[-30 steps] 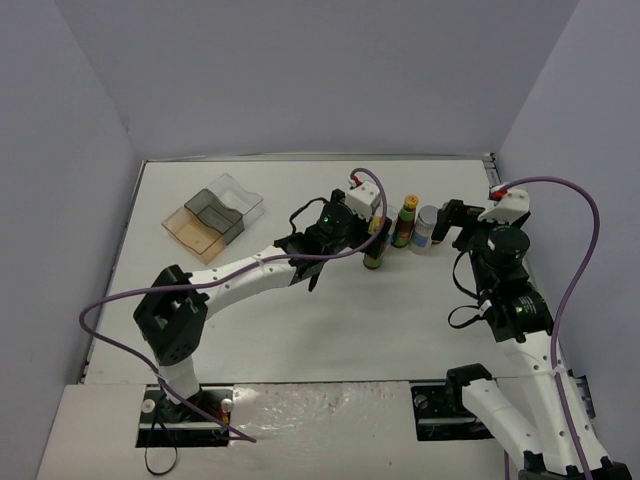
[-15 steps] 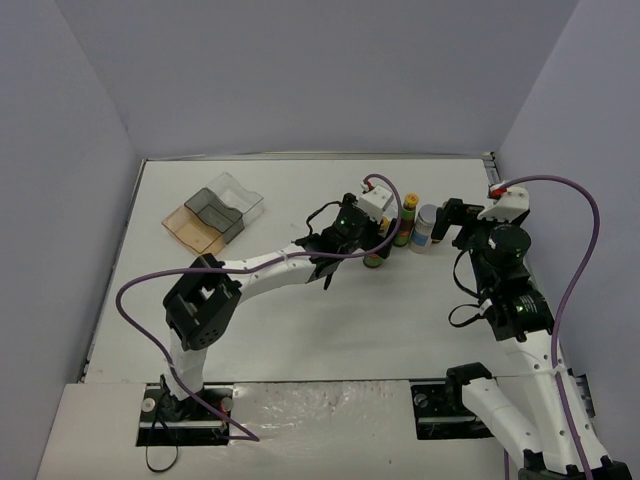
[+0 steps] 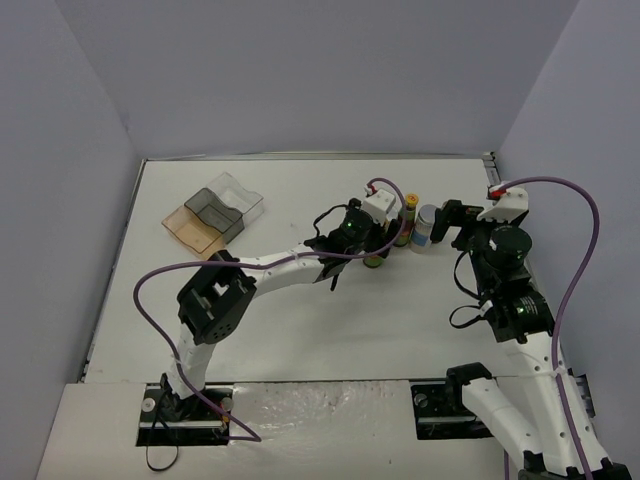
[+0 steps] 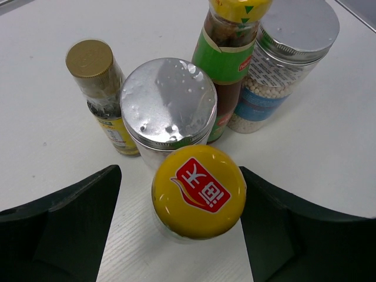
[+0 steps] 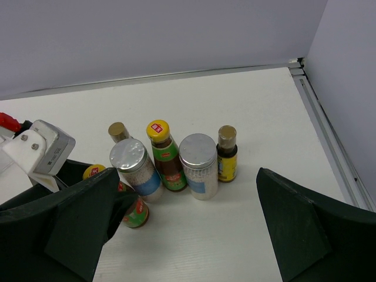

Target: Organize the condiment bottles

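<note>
Six condiment bottles stand clustered. In the right wrist view a row holds a silver-lidded jar (image 5: 132, 167), a yellow-capped sauce (image 5: 164, 155), a second jar (image 5: 198, 164) and a brown-capped slim bottle (image 5: 227, 154). Another brown-capped bottle (image 5: 118, 131) stands behind. The second yellow-capped sauce (image 4: 198, 191) stands upright between the fingers of my left gripper (image 4: 182, 194). That gripper is open, with a clear gap on the left side. My right gripper (image 5: 188, 194) is open and empty, high above the table.
A clear and orange tinted tray (image 3: 212, 218) lies at the back left of the white table. Grey walls close in the table. A raised rail (image 5: 329, 135) runs along the right edge. The left arm (image 3: 270, 270) stretches diagonally across the middle.
</note>
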